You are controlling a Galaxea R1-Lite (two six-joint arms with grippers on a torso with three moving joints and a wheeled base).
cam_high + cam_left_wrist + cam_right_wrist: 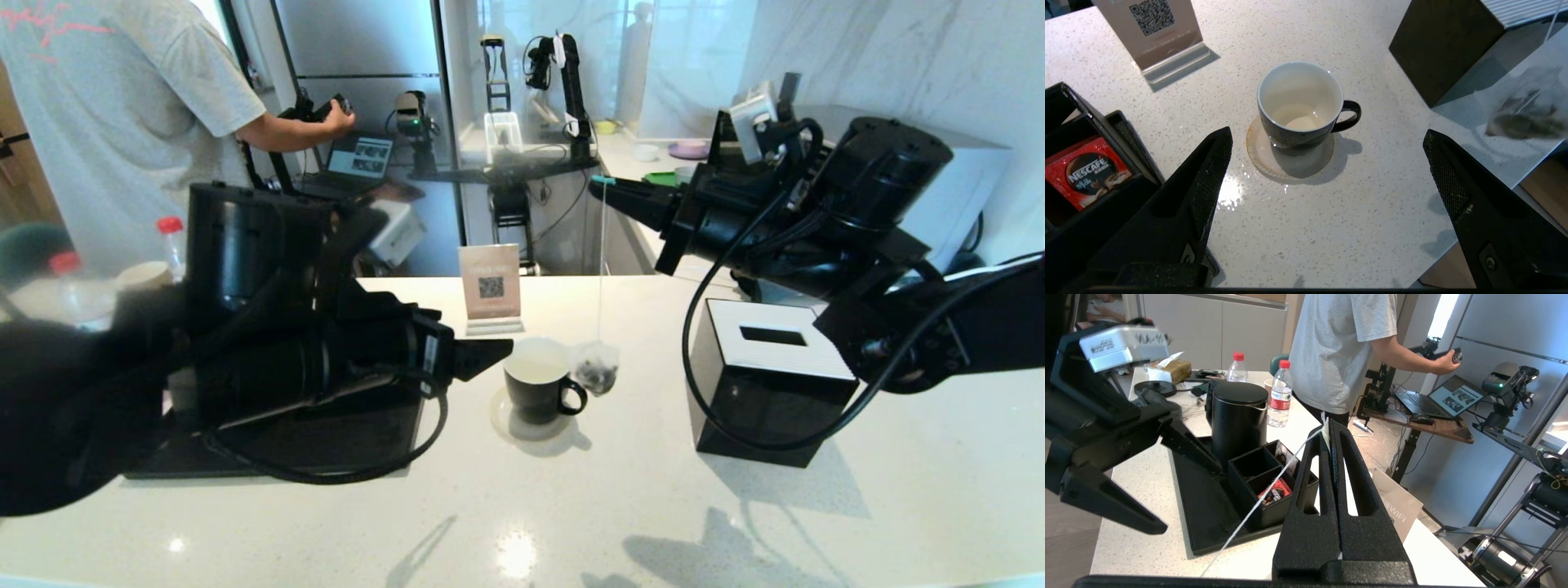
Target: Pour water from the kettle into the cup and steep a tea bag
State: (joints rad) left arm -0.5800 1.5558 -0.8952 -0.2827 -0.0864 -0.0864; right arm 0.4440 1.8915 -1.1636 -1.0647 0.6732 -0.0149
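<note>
At the centre of the white counter (571, 506), the cup (536, 384) is seen standing upright on a pale coaster (500, 415), its loop handle turned to about three o'clock in the head view. Its white inside is bare apart from what seems a shallow pool of water at the bottom, so the pour is judged to be done or nearly so. The tea bag (597, 367) is hung just beside the cup at about three o'clock, outside the rim and close over the counter, on a thin string (602, 261) that is pinched at its top by the right gripper (608, 186), whose jaws are pressed together on it. The bag is probably held this way so that it can be carried over the rim and lowered in; it is not yet in the cup.

The left gripper (494, 353) is found at nine o'clock of the cup, near it but not touching, with its jaws spread wide and nothing between them; in the left wrist view the cup is framed in the gap ahead of the two fingers (1208, 183). The kettle (1239, 420) is set upright on the black tray (1208, 514) behind a compartment box (1261, 477) of sachets. A black tissue box (771, 380) is placed at three o'clock, beyond the bag, and a QR sign (490, 286) at eleven o'clock.
</note>
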